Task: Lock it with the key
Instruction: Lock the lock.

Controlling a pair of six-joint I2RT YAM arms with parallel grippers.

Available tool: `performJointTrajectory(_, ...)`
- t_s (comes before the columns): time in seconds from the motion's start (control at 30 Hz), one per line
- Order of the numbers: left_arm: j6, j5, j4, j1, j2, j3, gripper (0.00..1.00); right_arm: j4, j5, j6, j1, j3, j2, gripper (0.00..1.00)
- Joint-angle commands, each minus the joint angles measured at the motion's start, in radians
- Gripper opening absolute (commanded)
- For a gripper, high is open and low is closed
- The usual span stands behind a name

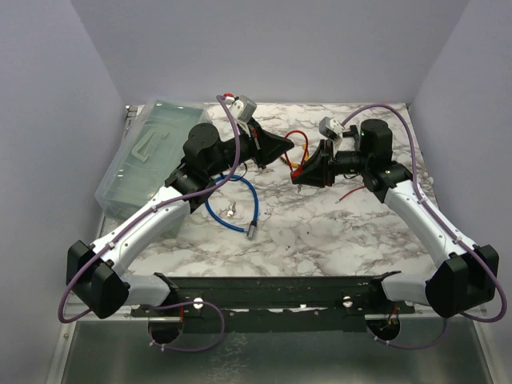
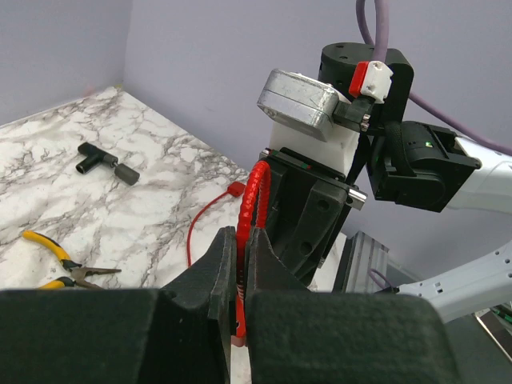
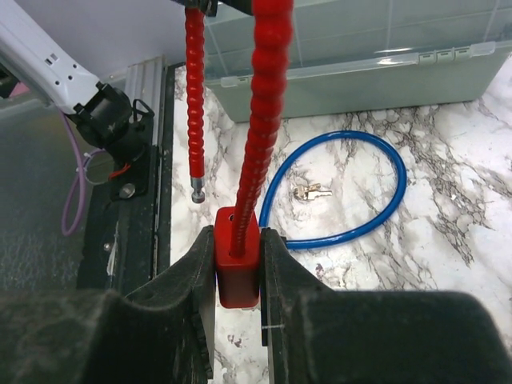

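At the far left, a clear lidded plastic storage box (image 1: 148,152) sits on the white marble-patterned table (image 1: 336,240). Right of it the left gripper (image 2: 242,248) is clamped tight on the red ribbed cable (image 2: 254,196) of a cable lock, pinching it partway along its arc, off the table. On the table below lies a blue plastic-coated cable loop (image 3: 344,137), with a small bunch of silver keys (image 3: 310,192) lying inside it and apart from both grippers.

Further right, the right gripper (image 3: 237,244) squeezes the red block-shaped lock body (image 3: 237,264) from both sides, its cable socket facing up. The cable's free end, a short metal pin (image 3: 197,194), hangs just beside the body and is not in it.

The weak point, as I judge it, is that both grippers are occupied while the keys lie on the table. Fetching them means one gripper lets go. If the left releases, the stiff cable could spring and swing the pin away. If the right releases, the body drops and may roll. The pin also has to be seated before a key turn locks anything. Whether those keys belong to the red lock or the blue one cannot be told.
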Motion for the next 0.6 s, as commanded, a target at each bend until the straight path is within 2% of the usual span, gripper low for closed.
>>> performJointTrajectory(0.0, -0.005, -0.019, 0.072, -0.01, 0.008, -0.009, 0.0, 0.069, -0.028, 0.068, 0.019, -0.014, -0.025, 0.0)
performJointTrajectory(0.57, 0.032, -0.011, 0.066, -0.012, 0.017, -0.037, 0.0, 0.06, -0.047, 0.059, 0.026, -0.008, -0.056, 0.0)
